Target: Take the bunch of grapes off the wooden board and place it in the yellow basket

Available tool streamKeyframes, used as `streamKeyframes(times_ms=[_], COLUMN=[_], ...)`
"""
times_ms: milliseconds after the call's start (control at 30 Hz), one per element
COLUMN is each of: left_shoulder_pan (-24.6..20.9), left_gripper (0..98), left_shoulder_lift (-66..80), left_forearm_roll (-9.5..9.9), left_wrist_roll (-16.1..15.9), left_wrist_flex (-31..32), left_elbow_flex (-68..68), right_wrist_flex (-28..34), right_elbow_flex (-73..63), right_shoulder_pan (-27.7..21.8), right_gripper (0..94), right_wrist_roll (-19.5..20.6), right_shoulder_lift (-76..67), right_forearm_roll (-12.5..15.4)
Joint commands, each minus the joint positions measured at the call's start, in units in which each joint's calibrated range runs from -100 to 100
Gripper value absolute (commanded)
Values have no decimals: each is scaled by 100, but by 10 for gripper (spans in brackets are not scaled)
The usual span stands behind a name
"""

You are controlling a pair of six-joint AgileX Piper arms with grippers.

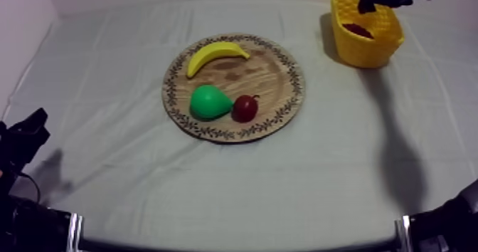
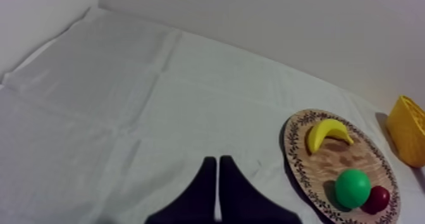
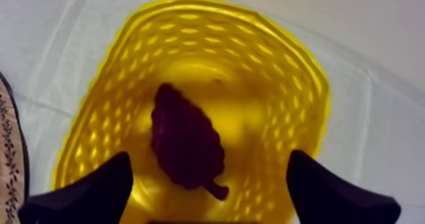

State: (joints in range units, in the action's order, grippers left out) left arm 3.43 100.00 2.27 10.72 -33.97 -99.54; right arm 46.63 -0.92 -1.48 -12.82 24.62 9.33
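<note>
resting in yellow basket (image 3: 278, 62): grapes (image 3: 186, 138)

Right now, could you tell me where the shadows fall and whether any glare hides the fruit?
Top view: a soft shadow runs down the cloth below the yellow basket, and a fainter one beside the left hand. Left wrist view: the pear darkens the wooden board beside it. Right wrist view: the bunch of grapes looks dark against the bright basket floor; no glare hides it.
</note>
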Motion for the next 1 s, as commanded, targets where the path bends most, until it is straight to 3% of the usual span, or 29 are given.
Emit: streamKeyframes(times_ms=[0,300,400,667,800,967], left_shoulder_pan=[1,1,1,1,1,1], left_gripper=[0,0,0,0,0,0], left_shoulder_lift=[0,0,0,0,0,0], left_forearm_roll=[0,0,0,0,0,0], left_wrist_roll=[0,0,0,0,0,0], left_wrist_flex=[2,2,2,2,2,2], left_elbow_flex=[-1,-1,-1,-1,-1,-1], right_wrist_flex=[-143,-722,-904,-1221,-1129,-785], right_elbow_flex=[337,2076,2771,4779,5791,6862], right_shoulder_pan=[-30,-380,-441,-325,-68,379], right_gripper=[701,456,382,162,44,9], right_wrist_roll=[-42,-774,-861,-439,63,785], right_shoulder_lift=[-246,-1820,-2460,-4383,-5474,-6889], right_forearm_roll=[23,610,650,263,-82,-605])
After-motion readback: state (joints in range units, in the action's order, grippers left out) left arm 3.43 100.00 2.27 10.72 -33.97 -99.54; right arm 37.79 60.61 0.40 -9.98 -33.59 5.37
